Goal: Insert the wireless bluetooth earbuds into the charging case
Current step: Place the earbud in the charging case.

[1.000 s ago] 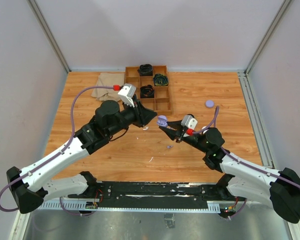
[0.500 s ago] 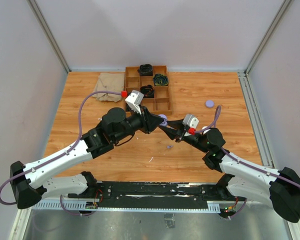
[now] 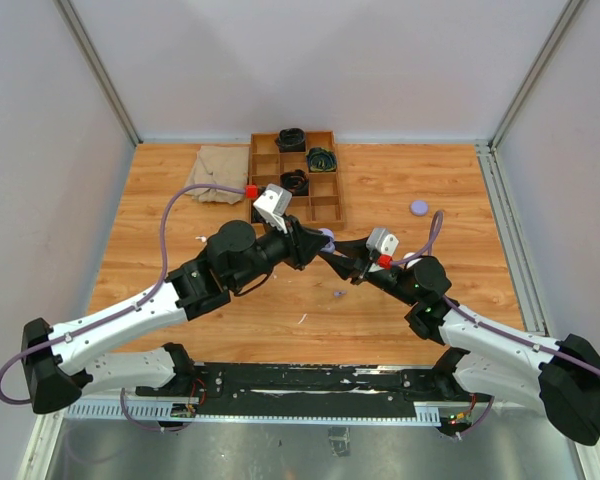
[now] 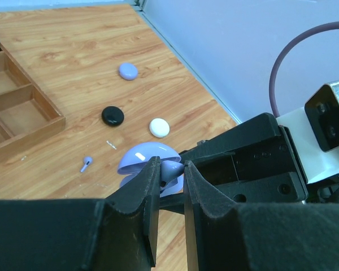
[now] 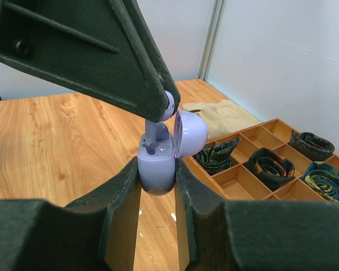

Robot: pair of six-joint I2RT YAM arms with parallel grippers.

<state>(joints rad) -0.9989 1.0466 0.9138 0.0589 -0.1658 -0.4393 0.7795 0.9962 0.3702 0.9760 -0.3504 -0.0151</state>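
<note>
A: What is being held?
B: 1 lilac bud [image 5: 152,134] is being pinched in the closed left gripper [image 4: 172,167], stem touching the case [image 4: 142,158]. The open-lidded case is being clamped by the right gripper [image 5: 157,170].
A: On the table [image 4: 73,45]?
B: 3 pucks are lying there: lilac puck [image 4: 128,70], black puck [image 4: 112,116], white puck [image 4: 159,127]. 1 loose bud [image 4: 86,164] is lying nearby.

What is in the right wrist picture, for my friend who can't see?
Two black right fingers pinch a small open lilac plastic charging case while the left fingers hold a lilac stemmed earbud stem-down at its opening. Behind sits a wooden tray of rolled ties.
</note>
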